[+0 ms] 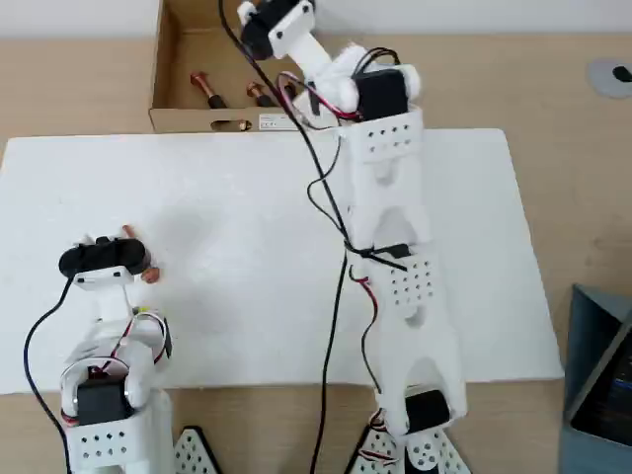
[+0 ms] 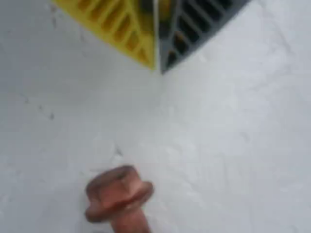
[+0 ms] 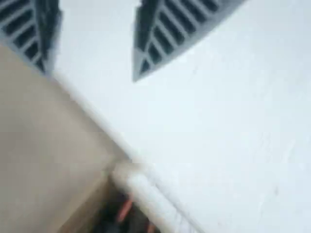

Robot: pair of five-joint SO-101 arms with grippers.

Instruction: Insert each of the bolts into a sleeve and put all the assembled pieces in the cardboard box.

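A copper bolt point(image 2: 120, 198) with a flanged head lies on the white mat point(image 2: 233, 145), just short of my left gripper point(image 2: 159, 65), whose yellow and dark fingers meet tip to tip with nothing between them. From above, the two ends of that bolt point(image 1: 149, 276) show beside the left gripper point(image 1: 104, 252) at the mat's left side. My right gripper point(image 3: 92, 70) stands open over the corner of the cardboard box point(image 3: 43, 160); copper pieces point(image 3: 125, 208) show inside. The box point(image 1: 166, 69) holds several copper pieces point(image 1: 205, 89).
The right arm point(image 1: 395, 227) stretches across the mat's middle toward the box, with cables trailing beside it. A grey bin point(image 1: 597, 385) stands off the mat at the right edge. A grey disc point(image 1: 612, 75) lies on the wooden table at the far right.
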